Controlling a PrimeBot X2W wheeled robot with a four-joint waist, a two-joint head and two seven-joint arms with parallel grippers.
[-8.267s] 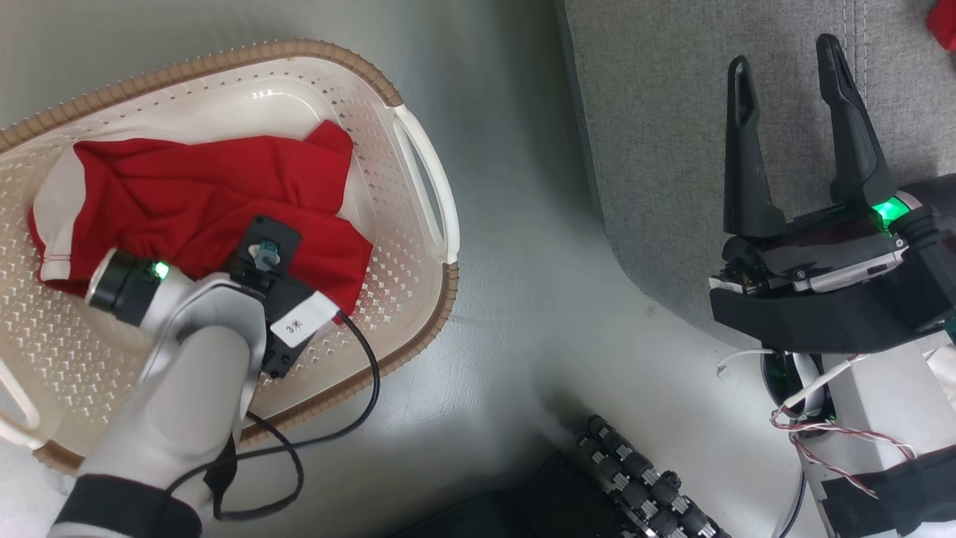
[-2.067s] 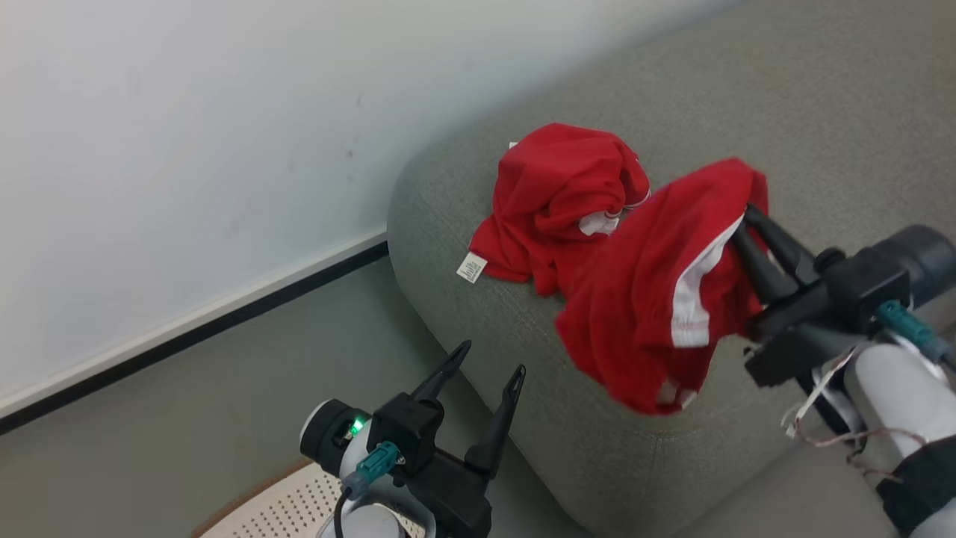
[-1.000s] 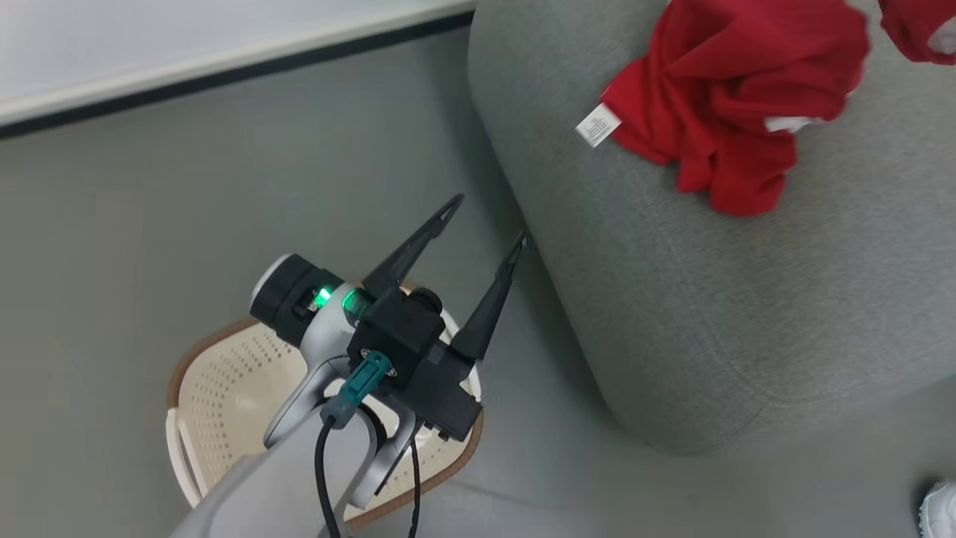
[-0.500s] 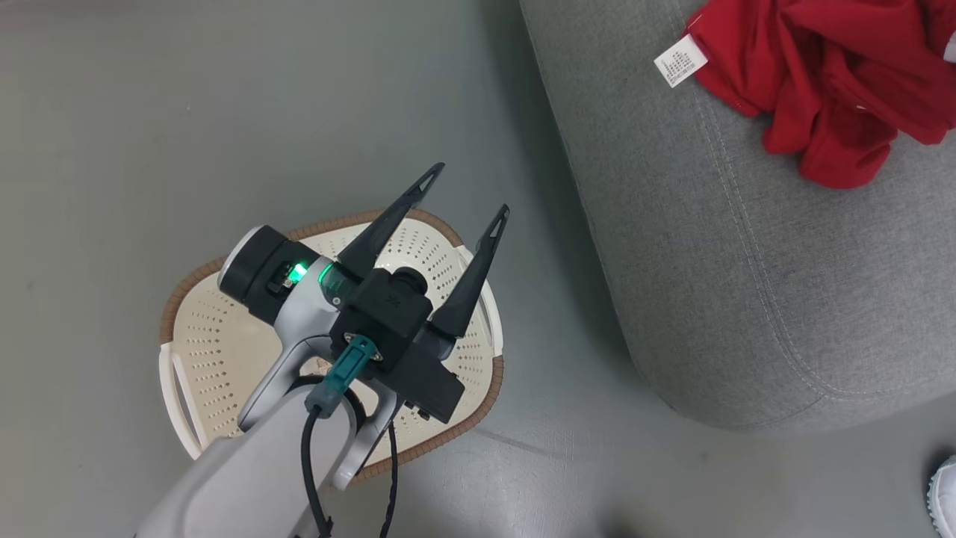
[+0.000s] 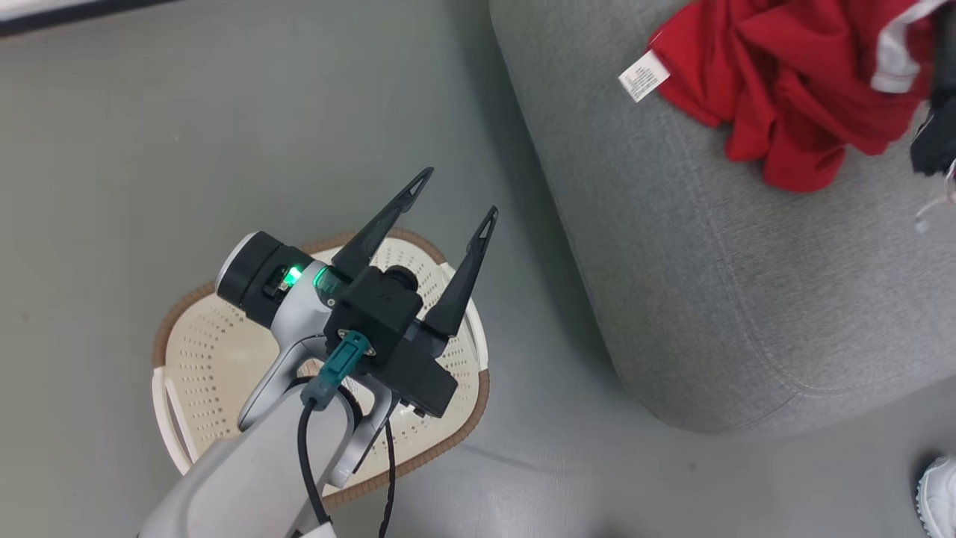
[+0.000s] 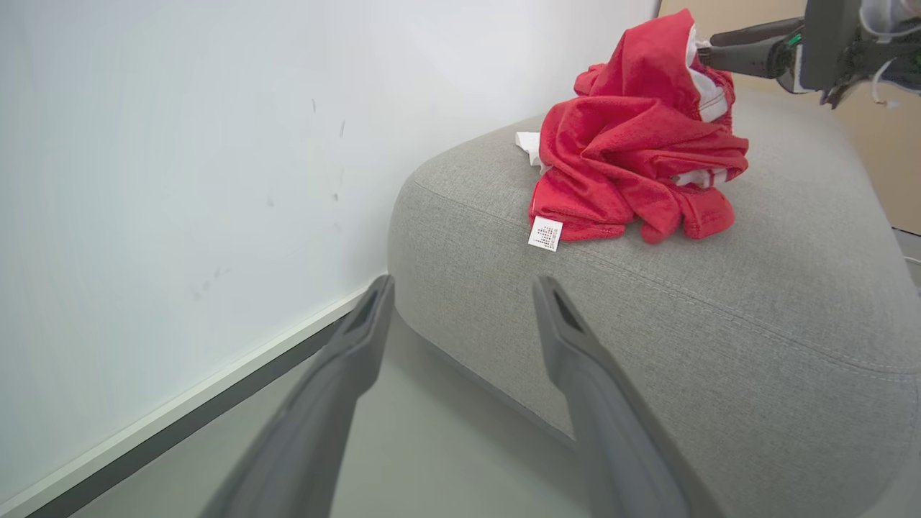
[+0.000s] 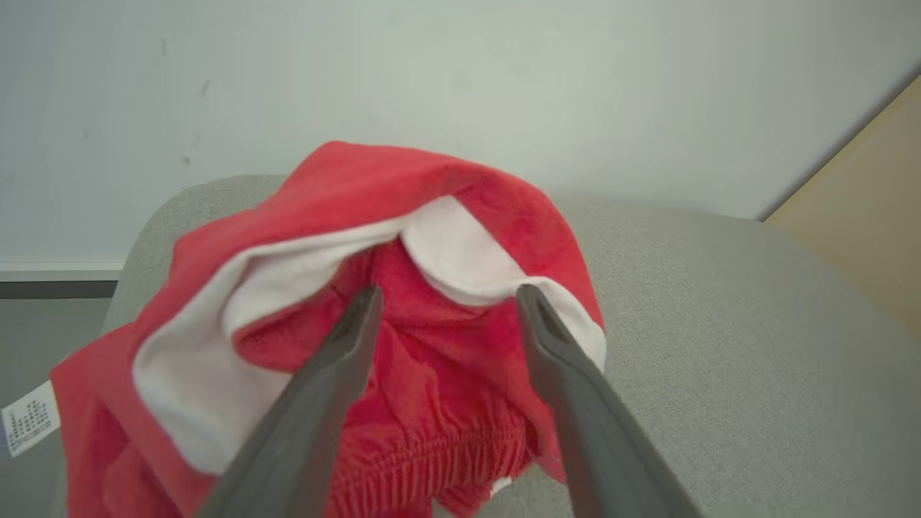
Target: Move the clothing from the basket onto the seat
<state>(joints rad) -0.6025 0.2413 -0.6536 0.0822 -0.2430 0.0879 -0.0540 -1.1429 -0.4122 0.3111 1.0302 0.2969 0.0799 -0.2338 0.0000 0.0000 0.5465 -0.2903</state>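
Observation:
The red clothing (image 5: 784, 82) lies bunched on the grey seat (image 5: 709, 299), its white care label (image 5: 644, 76) toward the seat's edge. My right gripper (image 7: 447, 295) is open, its tips at the near side of the top piece, whose fabric is red and white. In the left wrist view the clothing (image 6: 633, 165) peaks at the right gripper (image 6: 712, 56). My left gripper (image 5: 455, 194) hangs open and holds nothing above the basket (image 5: 224, 351). No fabric shows in the basket's visible part.
The basket stands on grey floor (image 5: 187, 134) left of the seat's rounded corner. A white wall with a dark baseboard (image 6: 180, 424) runs behind. A white shoe (image 5: 937, 493) is at the lower right edge.
The camera has swung down and about. The red piece my right gripper carried earlier now rests on the pile on the seat. The left gripper stays open over the basket.

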